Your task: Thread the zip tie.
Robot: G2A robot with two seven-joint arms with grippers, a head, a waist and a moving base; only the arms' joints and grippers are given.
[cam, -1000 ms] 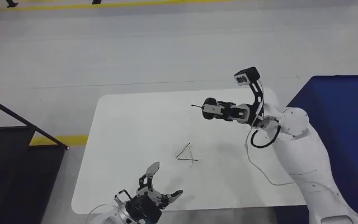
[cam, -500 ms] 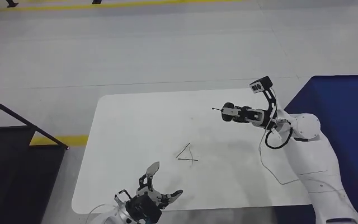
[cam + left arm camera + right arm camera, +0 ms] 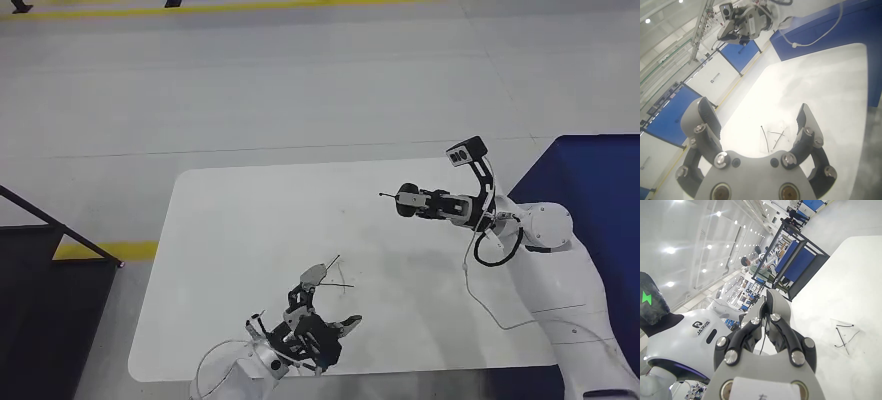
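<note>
1. White tabletop (image 3: 230, 260) with rounded corners is seen from above, and a blue partition (image 3: 590, 180) stands just beside its right side.
2. The right gripper (image 3: 401, 197) is held above the far right part of the table and is pointed toward the table's left side.
3. Its fingers (image 3: 780, 306) are pressed together, and a thin black zip tie (image 3: 384, 195) is pinched between them. A short end is seen sticking out past the fingertips. In the right wrist view, the rest of the strand is seen running back between the fingers toward the wrist.
4. Three loose zip ties (image 3: 335, 275), also thin and black, are laid on the table near its middle. They cross one another in a small cluster, well apart from the right gripper.
5. The left gripper (image 3: 334, 296) is placed above the near part of the table, just on the near side of the loose zip ties. Its fingers are spread wide and nothing is held between them.
6. In the left wrist view, the loose zip ties are framed between the two spread fingers, lying flat on the table beyond them.
</note>
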